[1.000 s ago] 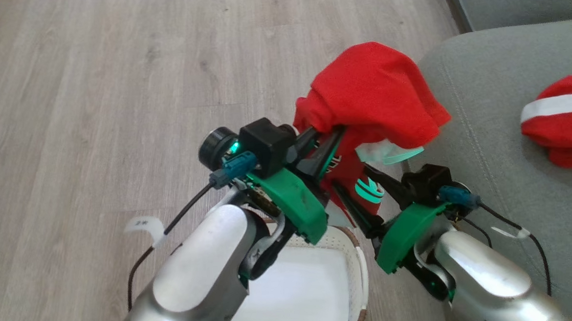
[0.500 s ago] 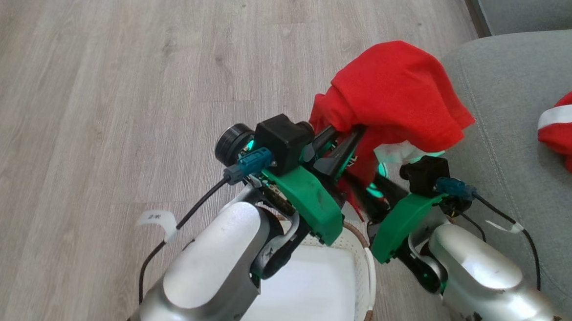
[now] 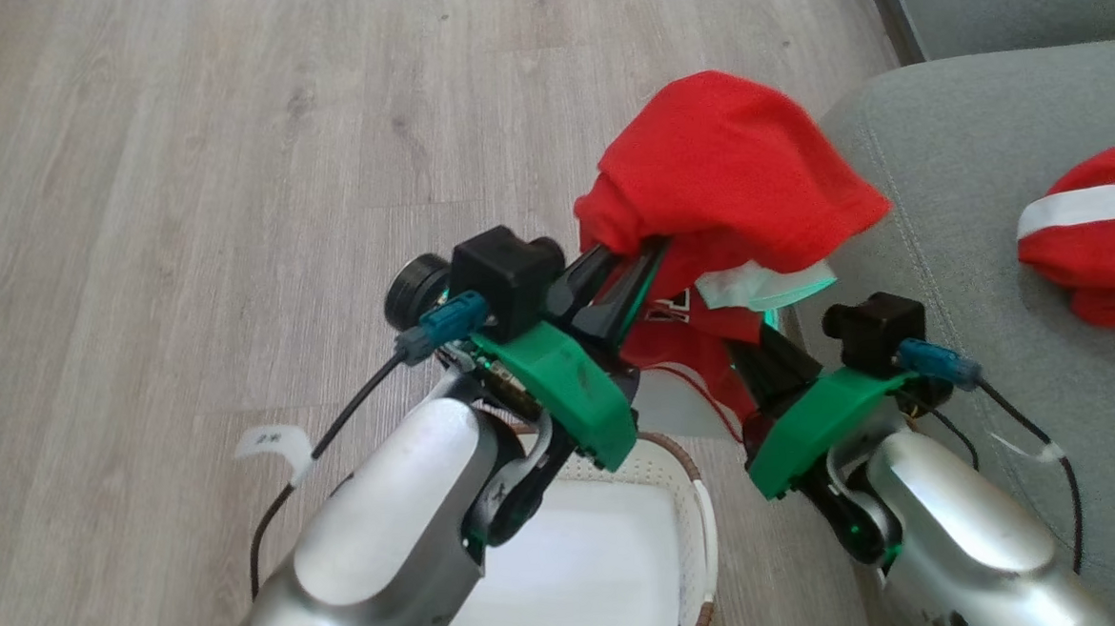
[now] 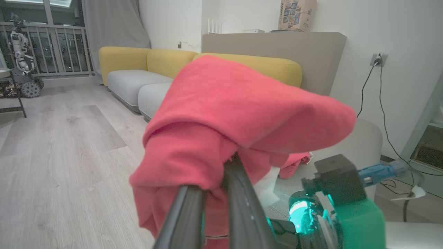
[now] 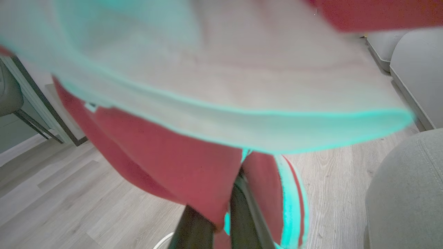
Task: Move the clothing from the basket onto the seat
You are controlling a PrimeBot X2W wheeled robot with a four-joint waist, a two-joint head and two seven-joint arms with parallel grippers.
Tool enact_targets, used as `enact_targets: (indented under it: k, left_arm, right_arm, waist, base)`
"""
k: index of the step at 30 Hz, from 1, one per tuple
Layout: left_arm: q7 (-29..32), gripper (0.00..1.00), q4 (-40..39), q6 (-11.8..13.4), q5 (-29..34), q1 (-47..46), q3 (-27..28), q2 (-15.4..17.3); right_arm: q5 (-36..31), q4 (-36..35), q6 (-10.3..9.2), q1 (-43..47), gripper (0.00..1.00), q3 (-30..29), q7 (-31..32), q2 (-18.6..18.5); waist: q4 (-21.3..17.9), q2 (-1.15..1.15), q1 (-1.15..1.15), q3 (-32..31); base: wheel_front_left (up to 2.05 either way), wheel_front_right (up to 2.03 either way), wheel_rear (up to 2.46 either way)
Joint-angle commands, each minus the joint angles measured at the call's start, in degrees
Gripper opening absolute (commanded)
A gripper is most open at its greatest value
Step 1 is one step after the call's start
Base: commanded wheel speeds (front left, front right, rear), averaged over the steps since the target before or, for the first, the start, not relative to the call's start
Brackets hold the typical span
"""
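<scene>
Our left hand and right hand both grip the red jersey, basket right below them.

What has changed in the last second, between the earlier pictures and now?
The right end effector moved a little toward the seat, spreading the held red garment slightly. Nothing was released: the left end effector stays shut on it and the right one has just closed on it. The left end effector, the basket and the other red garment on the seat are unchanged.
</scene>
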Motion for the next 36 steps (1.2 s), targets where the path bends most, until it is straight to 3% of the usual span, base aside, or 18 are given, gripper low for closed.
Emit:
enact_targets:
  k: [1,3,4,5,8,9,10,11,12,25,36]
  left_arm:
    - [-0.53,0.0,-2.15,0.52,-0.73,-1.53,2.55,1.1]
    - [-0.54,0.0,-2.19,0.86,-1.07,-0.75,2.69,1.36]
    - [-0.57,0.18,-2.21,0.97,-1.13,-0.42,2.67,1.5]
    - [-0.57,0.3,-2.24,1.09,-1.18,-0.06,2.61,1.64]
    - [-0.7,0.35,-2.38,1.44,-1.38,0.96,2.49,1.95]
    - [-0.75,0.44,-2.42,1.52,-1.54,1.36,2.45,1.99]
    - [-0.77,0.56,-2.43,1.57,-1.75,1.78,2.36,2.0]
    - [-0.79,0.97,-2.45,1.52,-1.97,2.17,2.2,1.97]
    - [-0.87,1.0,-2.48,1.44,-2.17,2.55,2.03,1.92]
    - [-2.32,1.0,-1.91,1.52,-2.56,4.07,0.61,1.55]
    - [-4.6,1.0,0.0,1.73,-1.0,3.8,-0.27,2.31]
  right_arm:
    - [-0.49,-2.87,-0.02,-0.13,0.0,-0.67,-0.37,-0.22]
    - [-0.75,-4.2,-0.02,0.7,0.0,-2.0,-0.37,-0.59]
    - [-0.9,-4.82,-0.02,1.08,0.0,-2.62,-0.37,-0.77]
    - [-1.06,-5.47,-0.02,1.46,0.0,-3.25,-0.37,-0.95]
    - [-1.36,-7.37,-0.02,2.52,0.0,-5.48,-0.37,-1.43]
    - [-1.36,-8.0,-0.02,2.84,0.0,-6.42,-0.37,-1.57]
    - [-1.49,-8.61,-0.02,3.12,0.0,-7.37,-0.37,-1.8]
    - [-1.61,-9.2,-0.02,3.39,0.0,-8.31,-0.37,-2.02]
    - [-1.87,-9.81,-0.02,3.58,0.0,-9.21,-0.37,-2.23]
    - [-3.64,-16.26,-0.02,6.0,0.0,-17.62,-0.37,-5.47]
    - [-2.02,-24.35,-0.02,9.39,0.0,-20.45,-0.37,-8.95]
  waist:
    - [-0.3,0.0,0.0,-0.01]
    - [-0.63,0.0,0.0,0.03]
    - [-0.81,0.0,0.0,0.04]
    - [-1.07,0.0,0.0,0.04]
    - [-1.89,0.0,0.0,-0.01]
    - [-2.21,0.0,0.0,-0.01]
    - [-2.56,0.0,0.0,-0.02]
    - [-2.9,0.0,0.0,-0.01]
    - [-3.36,0.0,0.0,0.01]
    - [-10.13,0.0,0.0,0.34]
    - [-19.76,0.0,0.0,1.18]
  base:
    - [0.0,0.0,0.0]
    - [0.0,0.0,0.0]
    - [0.0,0.0,0.0]
    - [0.0,0.0,0.0]
    - [0.0,0.0,0.0]
    - [0.0,0.0,0.0]
    - [0.0,0.0,0.0]
    - [0.0,0.0,0.0]
    - [0.0,0.0,0.0]
    - [0.0,0.0,0.0]
    - [0.0,0.0,0.0]
